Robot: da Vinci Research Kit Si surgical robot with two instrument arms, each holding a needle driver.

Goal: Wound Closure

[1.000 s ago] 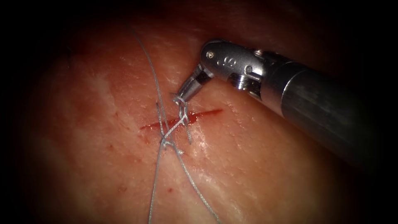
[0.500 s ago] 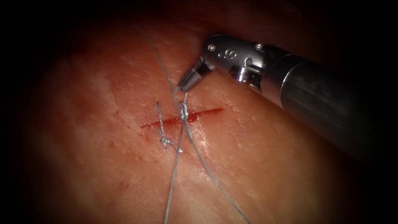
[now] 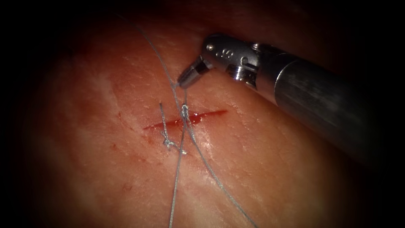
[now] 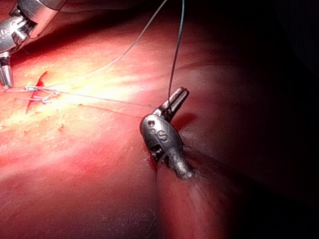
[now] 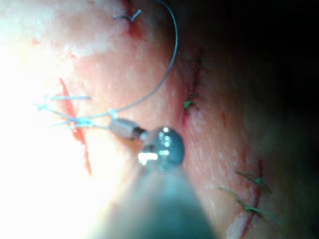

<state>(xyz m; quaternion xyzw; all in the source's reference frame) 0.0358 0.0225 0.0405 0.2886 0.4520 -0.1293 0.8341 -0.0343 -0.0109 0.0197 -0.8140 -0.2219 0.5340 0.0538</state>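
Observation:
My right tool [image 3: 183,82] comes in from the right and hovers just above the cut [image 3: 211,114], its jaws shut on the thread [image 3: 175,185] a little above a fresh knot [image 3: 184,110]. That knot sits on the cut near its middle. In the right wrist view the same tool [image 5: 119,128] pinches the thread close to the knot. My left tool [image 4: 175,99] stands away from the wound, jaws shut on the thread. From there one taut strand runs to the knot [image 4: 32,88] and another rises steeply.
An older stitch [image 3: 169,143] with short cut ends lies just left of the new knot. Two thread strands trail down over the tissue [image 3: 105,169] toward the near edge. Other stitched cuts with green thread [image 5: 189,104] lie on the tissue beyond.
The right tool has lifted up and slightly left, away from the cut, with the thread in it. The loose loops have drawn down into a small knot. The trailing strands swung right.

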